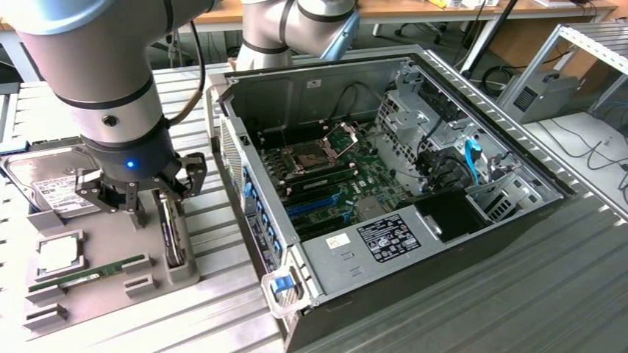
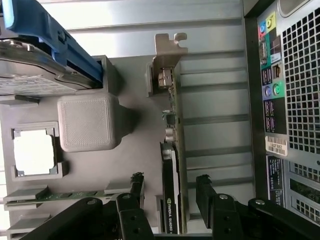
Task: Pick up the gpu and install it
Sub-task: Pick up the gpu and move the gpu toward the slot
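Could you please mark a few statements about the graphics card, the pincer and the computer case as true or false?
1. The pincer is open, with one finger on each side of the slim dark gpu card with a silver bracket. True.
2. The gpu card is seated inside the open grey metal computer case. False: it stands on edge in the flat grey holder tray beside the case.
3. A narrow green memory stick lies on the tray. True.
4. The case's side is closed. False: it is open and the motherboard shows.

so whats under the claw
The slim dark gpu card with silver bracket, standing on edge in the grey plastic tray under the open claw. Its bottom edge is hidden.
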Robot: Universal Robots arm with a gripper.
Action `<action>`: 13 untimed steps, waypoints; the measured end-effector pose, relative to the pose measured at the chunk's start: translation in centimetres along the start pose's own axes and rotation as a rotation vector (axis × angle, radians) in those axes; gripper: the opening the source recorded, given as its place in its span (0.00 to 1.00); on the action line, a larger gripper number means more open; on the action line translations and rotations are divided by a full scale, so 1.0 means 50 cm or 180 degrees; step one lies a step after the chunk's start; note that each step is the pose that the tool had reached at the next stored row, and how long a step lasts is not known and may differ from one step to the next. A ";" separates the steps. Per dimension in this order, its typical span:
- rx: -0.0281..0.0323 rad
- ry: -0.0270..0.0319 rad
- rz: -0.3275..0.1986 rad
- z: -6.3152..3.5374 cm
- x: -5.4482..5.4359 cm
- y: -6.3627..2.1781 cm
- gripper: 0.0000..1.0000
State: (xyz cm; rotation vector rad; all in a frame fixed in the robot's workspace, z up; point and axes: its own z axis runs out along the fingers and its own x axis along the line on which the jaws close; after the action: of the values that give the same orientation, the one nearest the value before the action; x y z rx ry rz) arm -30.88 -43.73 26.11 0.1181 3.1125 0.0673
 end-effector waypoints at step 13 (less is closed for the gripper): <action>0.0001 0.0001 0.0000 0.038 0.001 -0.002 0.54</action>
State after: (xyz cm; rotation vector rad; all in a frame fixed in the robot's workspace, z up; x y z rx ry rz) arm -30.88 -43.73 24.23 0.1182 3.1127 0.0669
